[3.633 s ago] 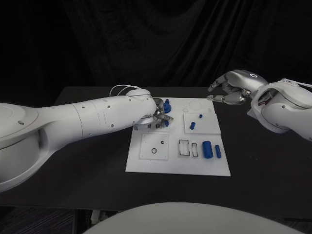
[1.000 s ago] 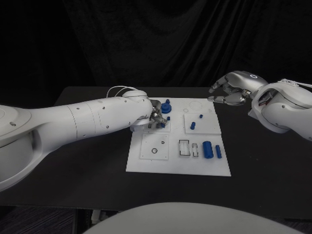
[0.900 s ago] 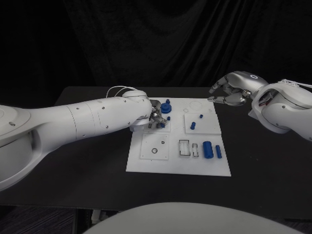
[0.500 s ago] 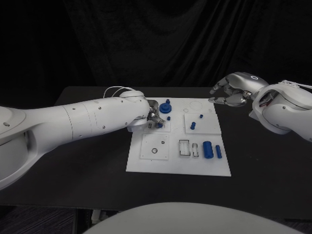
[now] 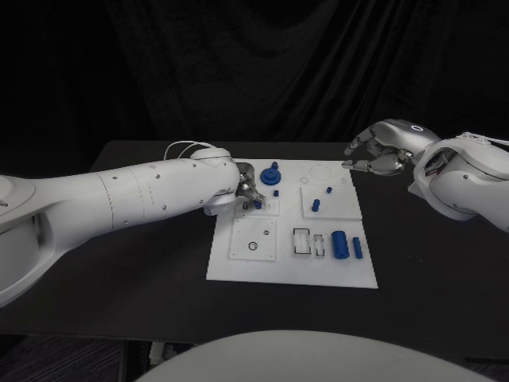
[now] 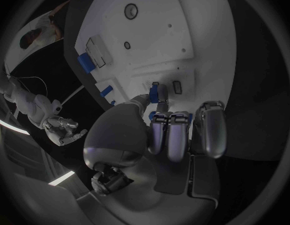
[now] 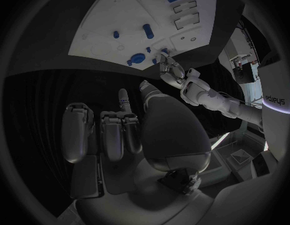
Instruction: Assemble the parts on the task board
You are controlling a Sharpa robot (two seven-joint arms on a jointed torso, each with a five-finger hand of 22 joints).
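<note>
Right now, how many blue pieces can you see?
8: two cylinders near right, two pegs mid-right, a knob and two small pegs farther back, one blue piece in the left hand. More may hide.

Left hand [image 5: 246, 191] pinching a small blue part [image 6: 160, 92]; right hand [image 5: 375, 150] aloft, fingers curled.

left hand [image 5: 248, 193] drawn back slightly, lower

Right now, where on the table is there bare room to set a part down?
Bare table lies right of the task board, and between the board and the near table edge. Crowded: the board's far left corner, where the left hand pinches a blue part.
</note>
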